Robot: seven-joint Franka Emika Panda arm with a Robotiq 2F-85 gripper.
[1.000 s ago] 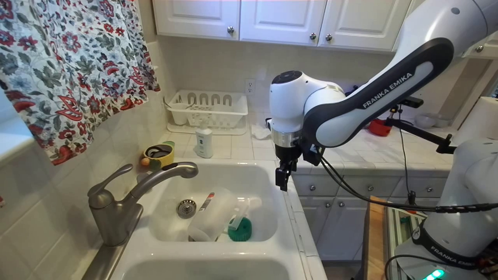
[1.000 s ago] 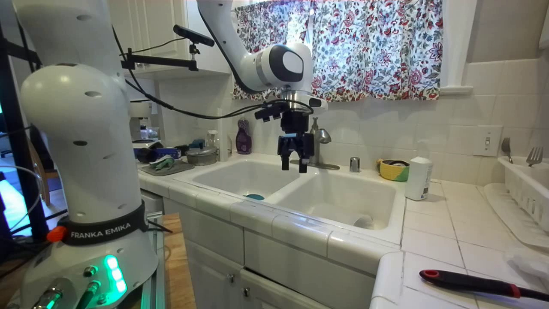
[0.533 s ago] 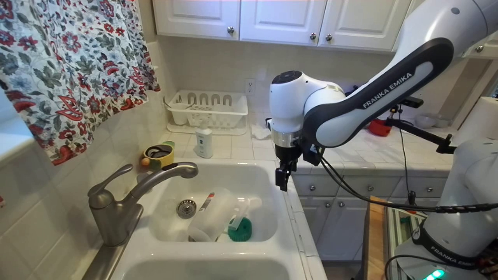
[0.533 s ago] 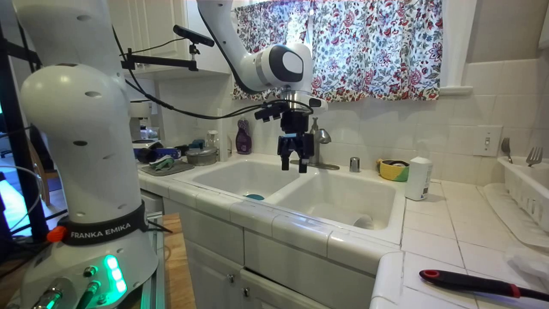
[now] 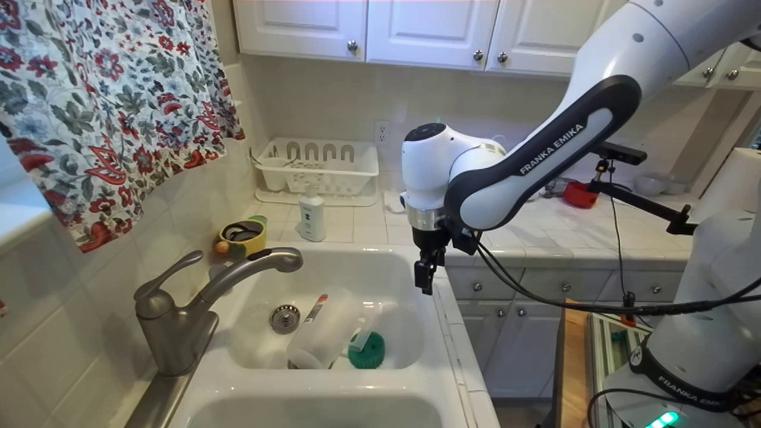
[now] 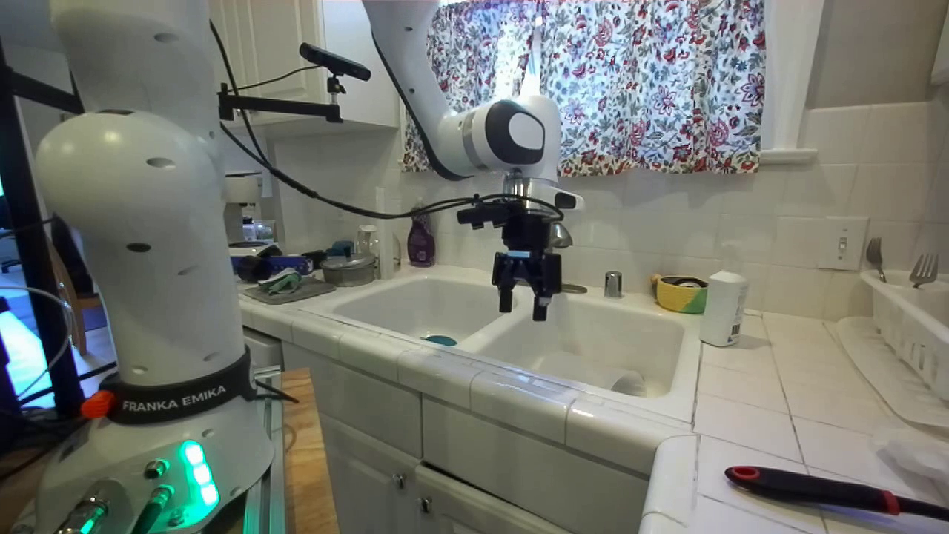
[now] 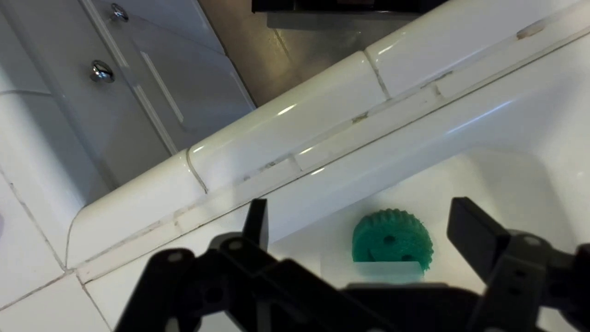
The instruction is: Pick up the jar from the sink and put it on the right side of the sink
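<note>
The translucent whitish jar [image 5: 324, 336] lies on its side in the sink basin, with the green round sponge [image 5: 367, 351] beside it. In an exterior view only the jar's end [image 6: 629, 383] shows over the rim. The white double sink [image 5: 333, 380] has a faucet [image 5: 261, 261] on its wall side. My gripper [image 5: 424, 290] is open and empty, above the basin's front rim and higher than the jar; it also shows in an exterior view [image 6: 524, 313]. In the wrist view the gripper [image 7: 362, 221] has its fingers wide apart; the sponge shows between them, partly covered by a translucent edge.
A white soap bottle [image 6: 724, 308] and a yellow pot [image 6: 680, 294] stand by the sink. A white dish rack [image 5: 321, 169] stands on the tiled counter [image 6: 749, 397]. A black-red handled utensil [image 6: 808, 489] lies near the counter's front edge. The sink's raised tiled edge [image 7: 295, 120] borders the basin.
Between half a second ago and now the arm has moved: the gripper is slightly lower and a little further in over the basin. The jar and sponge have not moved.
</note>
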